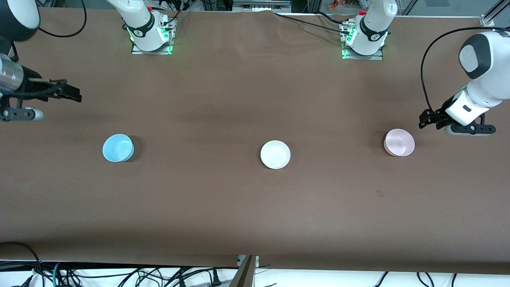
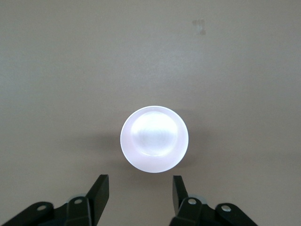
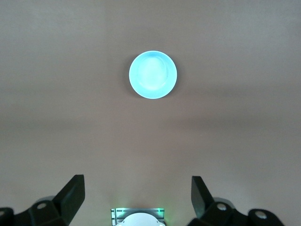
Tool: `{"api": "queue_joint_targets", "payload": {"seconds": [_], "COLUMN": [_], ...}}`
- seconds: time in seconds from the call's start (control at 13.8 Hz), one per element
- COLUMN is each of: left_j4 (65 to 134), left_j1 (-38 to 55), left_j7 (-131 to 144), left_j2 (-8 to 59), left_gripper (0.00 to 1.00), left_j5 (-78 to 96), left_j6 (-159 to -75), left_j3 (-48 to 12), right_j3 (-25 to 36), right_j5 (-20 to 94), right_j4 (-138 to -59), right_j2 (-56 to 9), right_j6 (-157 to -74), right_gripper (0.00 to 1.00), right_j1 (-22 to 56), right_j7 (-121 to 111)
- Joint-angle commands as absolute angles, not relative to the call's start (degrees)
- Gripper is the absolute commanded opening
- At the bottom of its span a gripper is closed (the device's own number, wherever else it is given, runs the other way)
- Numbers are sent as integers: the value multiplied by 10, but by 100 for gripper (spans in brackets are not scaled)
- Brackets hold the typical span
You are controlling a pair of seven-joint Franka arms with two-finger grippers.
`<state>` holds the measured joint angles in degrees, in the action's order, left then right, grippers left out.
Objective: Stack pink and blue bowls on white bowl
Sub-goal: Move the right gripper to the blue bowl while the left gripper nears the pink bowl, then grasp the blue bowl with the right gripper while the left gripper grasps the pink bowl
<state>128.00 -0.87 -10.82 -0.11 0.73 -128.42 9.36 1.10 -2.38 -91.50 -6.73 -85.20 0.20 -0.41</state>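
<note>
On the brown surface [image 1: 255,207] three bowls stood in one row, well apart: the white bowl [image 1: 275,154] in the middle, the blue bowl [image 1: 118,148] toward the right arm's end, and the pink bowl [image 1: 399,142] toward the left arm's end. None was stacked yet. The left claw [image 1: 428,118] hung in the air just beside the pink bowl, partly open and holding nothing; in its wrist view the pink bowl [image 2: 154,139] lay just ahead of the fingertips [image 2: 101,181]. I judged the gap looked narrower than the bowl, so a finger could land on the rim and tip or push the light bowl away. The right claw [image 1: 73,94] moved near the table edge, wide open and empty, with the blue bowl [image 3: 153,75] well apart from it.
</note>
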Motion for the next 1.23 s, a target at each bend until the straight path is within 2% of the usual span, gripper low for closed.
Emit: {"api": "queue_joint_targets", "payload": {"seconds": [0.0,0.29,0.65,0.87,1.16], "left_j4": [1317,1346,1372,1368,1364], "left_j1": [-4,-9,-9,-8,-4], "left_j7": [-121,-173,-239,-239,-235], "left_j2": [-17,31,61,101,182], "left_gripper": [61,61,59,61,61], "left_j5": [2,0,0,4,5], "left_j6": [-1318,-1392,-1410,-1427,-1512], "left_j3": [104,130,166,165,163], "right_j3": [10,10,9,10,9], "right_j5": [-24,-22,-17,-16,-15], "right_j4": [-901,-902,-913,-953,-1037], "right_j2": [-95,-145,-205,-227,-236], "right_j6": [-851,-902,-973,-1061,-1187], "right_gripper": [100,100,100,100,100], "right_j1": [-26,-43,-59,-60,-74], "right_j7": [-7,-11,-15,-15,-37]}}
